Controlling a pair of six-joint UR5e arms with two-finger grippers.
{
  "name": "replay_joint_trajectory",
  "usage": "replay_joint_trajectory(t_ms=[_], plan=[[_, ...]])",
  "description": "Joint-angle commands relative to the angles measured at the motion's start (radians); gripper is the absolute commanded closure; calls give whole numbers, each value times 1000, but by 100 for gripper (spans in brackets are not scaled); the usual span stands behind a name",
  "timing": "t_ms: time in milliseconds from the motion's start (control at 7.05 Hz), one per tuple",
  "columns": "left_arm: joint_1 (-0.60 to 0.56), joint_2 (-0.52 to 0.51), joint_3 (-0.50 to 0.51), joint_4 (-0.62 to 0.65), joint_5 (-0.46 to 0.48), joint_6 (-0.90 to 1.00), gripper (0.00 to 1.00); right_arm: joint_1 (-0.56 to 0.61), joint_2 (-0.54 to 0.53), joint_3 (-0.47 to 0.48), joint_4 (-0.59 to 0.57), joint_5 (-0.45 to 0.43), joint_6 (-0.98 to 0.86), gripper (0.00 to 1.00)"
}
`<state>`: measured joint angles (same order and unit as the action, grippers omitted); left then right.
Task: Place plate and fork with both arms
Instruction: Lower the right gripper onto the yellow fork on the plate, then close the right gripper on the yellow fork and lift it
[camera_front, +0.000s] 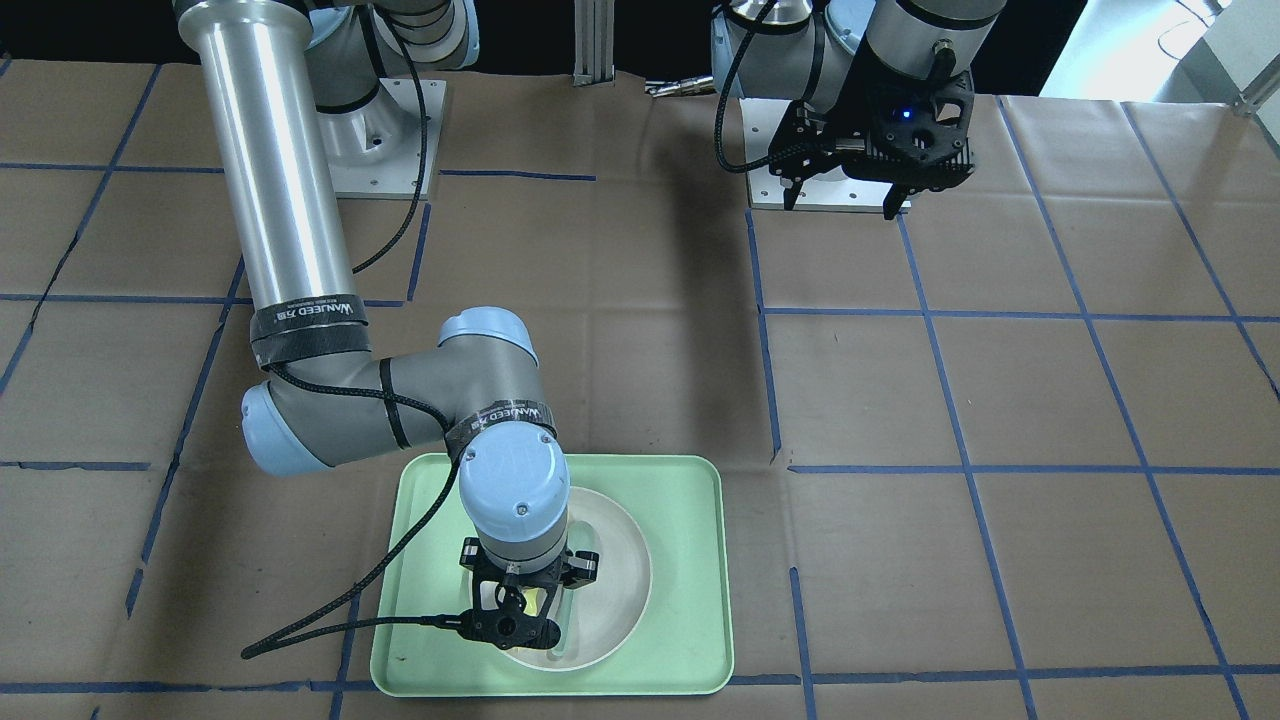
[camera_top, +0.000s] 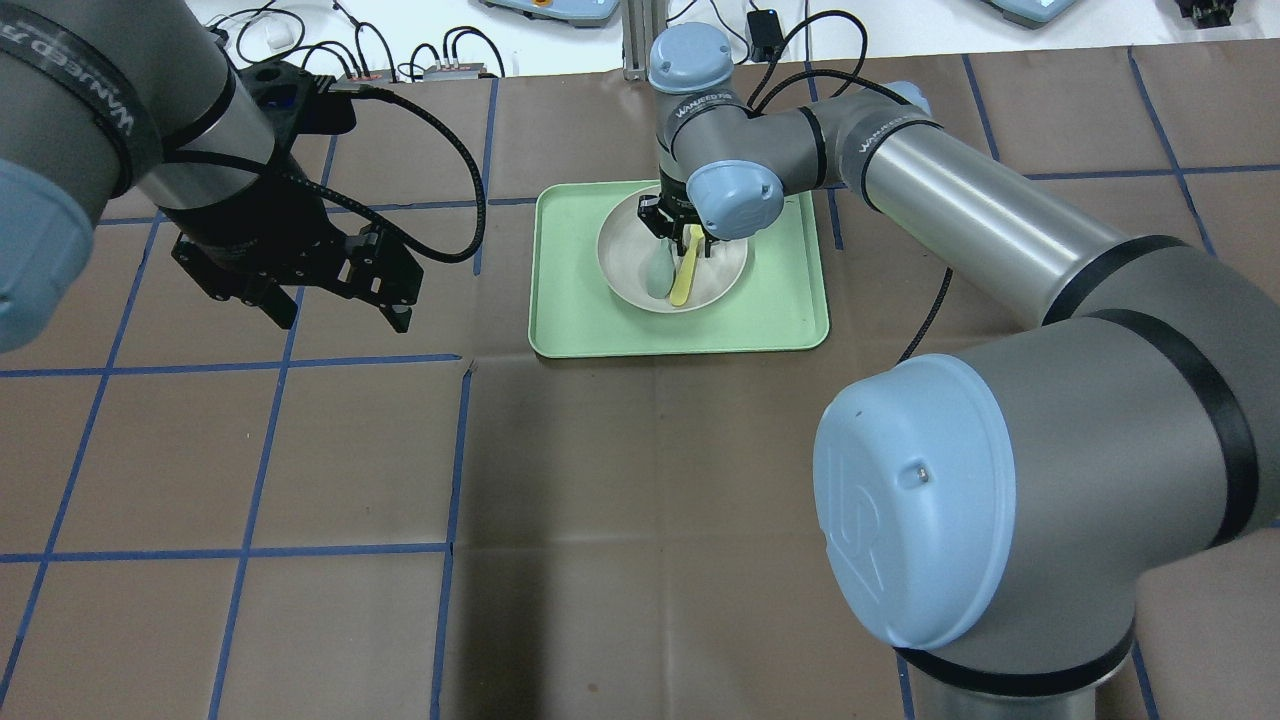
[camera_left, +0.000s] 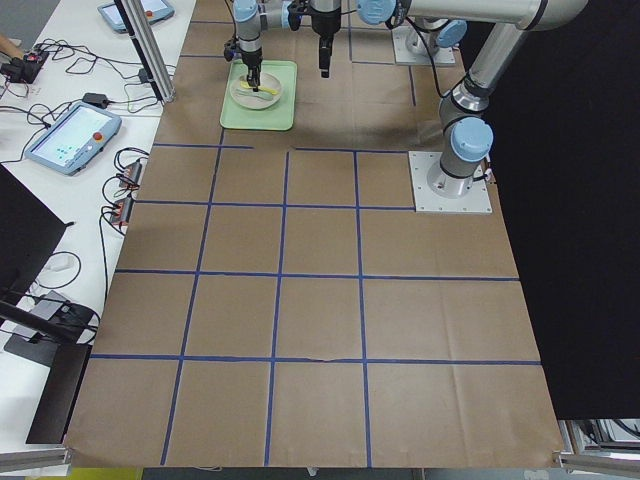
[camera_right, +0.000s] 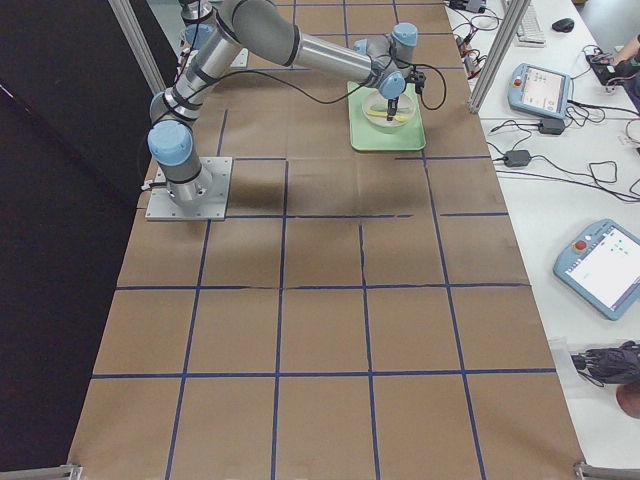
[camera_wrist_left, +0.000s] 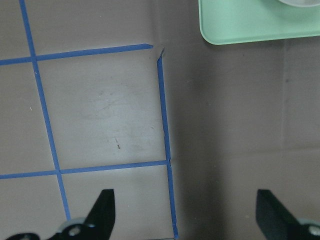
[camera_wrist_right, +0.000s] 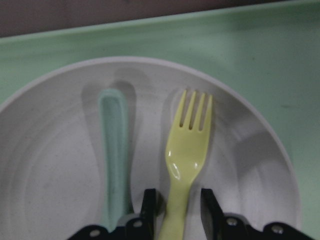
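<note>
My right gripper (camera_wrist_right: 179, 200) is lowered over the plate (camera_wrist_right: 50, 165); its jaws stand apart, one on either side of the fork's handle, with a thin gap showing on one side. The fork (camera_wrist_right: 189, 145) lies flat in the plate, tines pointing away from my wrist; a grey-green spoon (camera_wrist_right: 115, 150) lies parallel just beside it. The plate rests on the pale green tray (camera_wrist_right: 240, 65). My left gripper (camera_wrist_left: 185, 196) hangs above the taped brown table (camera_wrist_left: 100, 110), jaws wide apart and holding nothing, well apart from the tray.
</note>
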<state>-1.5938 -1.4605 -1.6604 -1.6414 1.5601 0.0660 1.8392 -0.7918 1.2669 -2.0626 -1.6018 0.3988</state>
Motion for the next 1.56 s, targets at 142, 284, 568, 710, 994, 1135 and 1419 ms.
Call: replay_joint_trajectory(t_ms=[142, 284, 568, 710, 994, 1135, 1419], plan=[[0, 0, 1, 0, 0, 0, 1, 0, 0, -1, 1, 0, 0, 81], [0, 0, 1, 0, 0, 0, 1, 0, 0, -1, 1, -1, 0, 93], [0, 0, 2, 0, 0, 0, 1, 0, -1, -4, -1, -1, 0, 99], [0, 0, 2, 0, 0, 0, 1, 0, -6, -6, 1, 0, -1, 100], [0, 0, 4, 0, 0, 0, 1, 0, -23, -12, 8, 5, -1, 100], [0, 0, 4, 0, 0, 0, 1, 0, -38, -17, 15, 6, -1, 100], [0, 0, 4, 0, 0, 0, 1, 0, -95, -17, 86, 9, -5, 100]])
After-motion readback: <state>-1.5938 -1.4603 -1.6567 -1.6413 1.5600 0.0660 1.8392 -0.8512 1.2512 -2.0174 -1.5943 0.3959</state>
